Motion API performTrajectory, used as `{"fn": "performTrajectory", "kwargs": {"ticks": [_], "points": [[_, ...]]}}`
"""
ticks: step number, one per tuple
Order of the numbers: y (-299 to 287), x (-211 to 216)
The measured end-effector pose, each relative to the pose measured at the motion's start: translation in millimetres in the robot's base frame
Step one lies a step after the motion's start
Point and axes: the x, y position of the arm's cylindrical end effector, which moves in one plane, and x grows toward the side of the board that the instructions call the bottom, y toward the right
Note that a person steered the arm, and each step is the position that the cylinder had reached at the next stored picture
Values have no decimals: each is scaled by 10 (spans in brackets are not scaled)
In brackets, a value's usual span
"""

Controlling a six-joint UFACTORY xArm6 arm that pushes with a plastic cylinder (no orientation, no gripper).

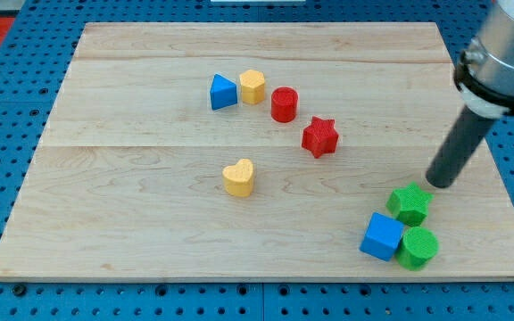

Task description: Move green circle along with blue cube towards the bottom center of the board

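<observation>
green circle (417, 247) and blue cube (382, 236) below my tip (439, 184)

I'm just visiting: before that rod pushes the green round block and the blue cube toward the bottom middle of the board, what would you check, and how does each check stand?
1. My tip is in view and touching no block: ok.
2. Green circle and blue cube sit touching, so they can move as a pair: ok.
3. My tip stands on the pair's right for a leftward push: not ok, it is above them, beside the green star.
4. The green star stays out of the push: cannot tell, it touches the pair.
5. The yellow heart lies clear of the bottom centre: ok.
</observation>
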Motion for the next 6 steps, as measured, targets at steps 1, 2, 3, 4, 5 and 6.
{"fn": "performTrajectory", "kwargs": {"ticks": [1, 2, 3, 4, 5, 6], "points": [[868, 484], [539, 1043], [-531, 734], [-21, 1104], [-280, 1204], [-1471, 892]]}}
